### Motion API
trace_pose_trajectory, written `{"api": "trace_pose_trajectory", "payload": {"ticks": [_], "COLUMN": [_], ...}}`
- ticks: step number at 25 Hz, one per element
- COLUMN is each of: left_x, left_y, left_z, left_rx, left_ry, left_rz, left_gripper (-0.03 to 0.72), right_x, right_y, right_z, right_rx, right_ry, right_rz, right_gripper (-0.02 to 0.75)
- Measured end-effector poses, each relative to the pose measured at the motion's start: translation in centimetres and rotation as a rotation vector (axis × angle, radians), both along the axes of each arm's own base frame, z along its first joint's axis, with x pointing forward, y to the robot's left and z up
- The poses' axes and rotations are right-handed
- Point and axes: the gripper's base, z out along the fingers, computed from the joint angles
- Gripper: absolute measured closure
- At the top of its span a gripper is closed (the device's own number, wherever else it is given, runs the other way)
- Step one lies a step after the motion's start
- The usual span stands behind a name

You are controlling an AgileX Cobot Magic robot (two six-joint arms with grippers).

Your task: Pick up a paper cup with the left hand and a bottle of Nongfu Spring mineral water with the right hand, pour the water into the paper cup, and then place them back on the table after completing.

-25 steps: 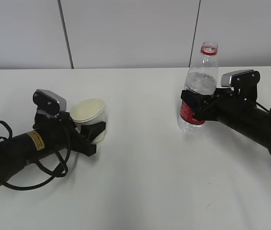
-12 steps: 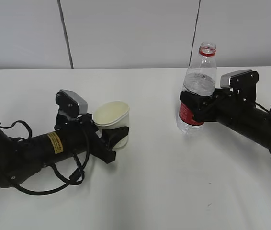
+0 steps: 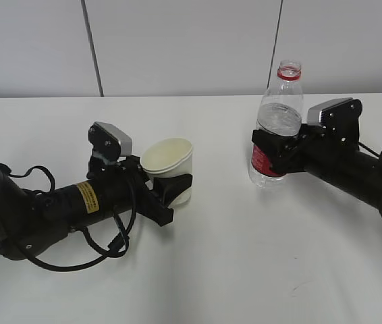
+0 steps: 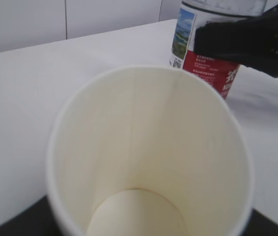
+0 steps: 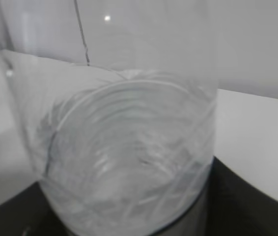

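We saw the left hand [image 3: 175, 191] lying low over the table [image 3: 231, 270], its arm stretched from the left edge toward the middle, and its two black fingers clasped the lower half of the paper cup [image 3: 169, 169]. The cup stood nearly upright, its long axis vertical with a slight lean, mouth facing up and rim clear of the fingers. In the left wrist view we looked straight down into the cup [image 4: 149, 157]; its cream inside was dry and bare down to the round bottom.

The right hand [image 3: 272, 150] reached in from the right edge, and its fingers gripped the bottle [image 3: 277, 128] around the middle, on the red label. The bottle stood upright, long axis vertical, its uncapped neck with the red ring pointing up. We could not tell whether its base touched the table or hung just above it. The water [image 5: 129, 167] showed in the right wrist view as a clear fill reaching above the fingers inside the ribbed transparent wall.

Cup and bottle stood apart, the cup left of centre and the bottle right of it, nearer the grey back wall [image 3: 177, 47].
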Motion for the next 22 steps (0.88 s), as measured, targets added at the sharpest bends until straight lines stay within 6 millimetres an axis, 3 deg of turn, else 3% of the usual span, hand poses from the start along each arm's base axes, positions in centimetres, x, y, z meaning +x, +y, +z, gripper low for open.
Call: {"api": "trace_pose_trajectory", "payload": {"ticks": [15,22], "left_x": [0.6,0.7], "left_y": [-2.7,-3.5], "left_z": [1.4,1.4], "left_rx": [-0.050,-0.034], "left_ry": [-0.025,0.010], "left_rz": [-0.093,-0.116], "left_gripper": [0.310,0.310], "right_x": [-0.1,1.3], "right_y": [-0.8,1.1], "right_z": [3.2,4.2], "right_rx": [-0.353,-0.539], "right_ry": [0.041,-0.005], "right_rz": [-0.009,0.097], "right_gripper": [0.280,0.281]}}
